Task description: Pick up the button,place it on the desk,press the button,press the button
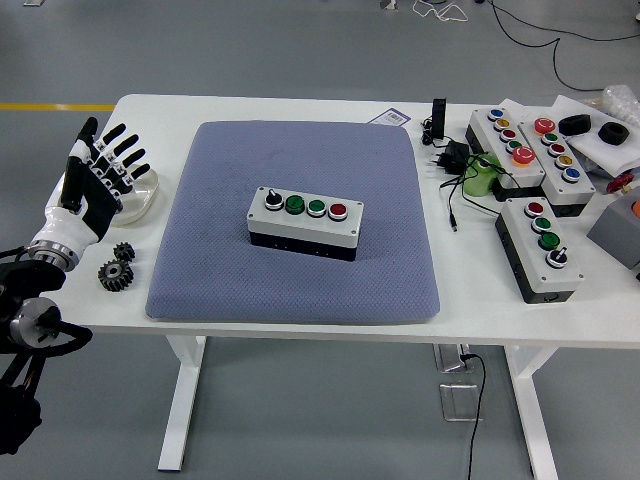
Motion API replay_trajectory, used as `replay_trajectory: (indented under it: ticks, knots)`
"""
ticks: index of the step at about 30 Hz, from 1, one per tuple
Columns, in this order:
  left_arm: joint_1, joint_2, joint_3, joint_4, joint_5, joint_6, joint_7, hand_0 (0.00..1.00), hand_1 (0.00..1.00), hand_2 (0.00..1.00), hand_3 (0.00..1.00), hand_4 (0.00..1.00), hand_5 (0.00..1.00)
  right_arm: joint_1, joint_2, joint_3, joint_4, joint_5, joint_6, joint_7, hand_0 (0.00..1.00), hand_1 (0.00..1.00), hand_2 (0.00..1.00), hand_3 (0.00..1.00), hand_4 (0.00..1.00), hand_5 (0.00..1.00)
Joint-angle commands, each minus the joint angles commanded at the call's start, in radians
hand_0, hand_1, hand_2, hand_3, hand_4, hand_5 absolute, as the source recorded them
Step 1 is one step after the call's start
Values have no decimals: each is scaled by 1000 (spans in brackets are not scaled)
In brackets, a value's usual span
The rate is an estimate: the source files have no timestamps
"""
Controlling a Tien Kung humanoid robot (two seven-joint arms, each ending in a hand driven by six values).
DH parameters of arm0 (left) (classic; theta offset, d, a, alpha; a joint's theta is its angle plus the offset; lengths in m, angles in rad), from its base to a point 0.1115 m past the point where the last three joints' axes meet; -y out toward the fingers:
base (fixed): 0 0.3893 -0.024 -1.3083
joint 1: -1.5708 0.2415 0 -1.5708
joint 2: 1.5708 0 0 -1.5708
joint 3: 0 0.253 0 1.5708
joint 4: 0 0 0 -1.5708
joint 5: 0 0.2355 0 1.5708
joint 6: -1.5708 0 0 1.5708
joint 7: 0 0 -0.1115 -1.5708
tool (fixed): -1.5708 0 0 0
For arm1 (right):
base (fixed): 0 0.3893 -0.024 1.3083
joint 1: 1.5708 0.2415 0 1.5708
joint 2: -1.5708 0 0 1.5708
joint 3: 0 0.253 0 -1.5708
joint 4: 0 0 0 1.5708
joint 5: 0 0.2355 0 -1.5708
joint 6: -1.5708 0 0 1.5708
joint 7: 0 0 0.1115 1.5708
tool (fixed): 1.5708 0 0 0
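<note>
A white and black button box lies in the middle of the blue-grey pad. On its top sit a black knob, two green buttons and a red button. My left hand is at the table's left edge, well to the left of the box, fingers spread and holding nothing. My right arm is out of view.
Two black gears lie by the left hand, with a white dish behind it. Three more button boxes, a black plug with cable, a green object and other parts crowd the right side of the white table.
</note>
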Motion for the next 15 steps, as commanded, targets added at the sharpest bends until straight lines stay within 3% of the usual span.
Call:
replay_trajectory:
  ticks: [15]
  knots:
    - [26,-14,-30,-22,42,-22,-3,827,858,866,866,798,998,-2,3,-11,2,9,0,1,634,536,560,635,226,245]
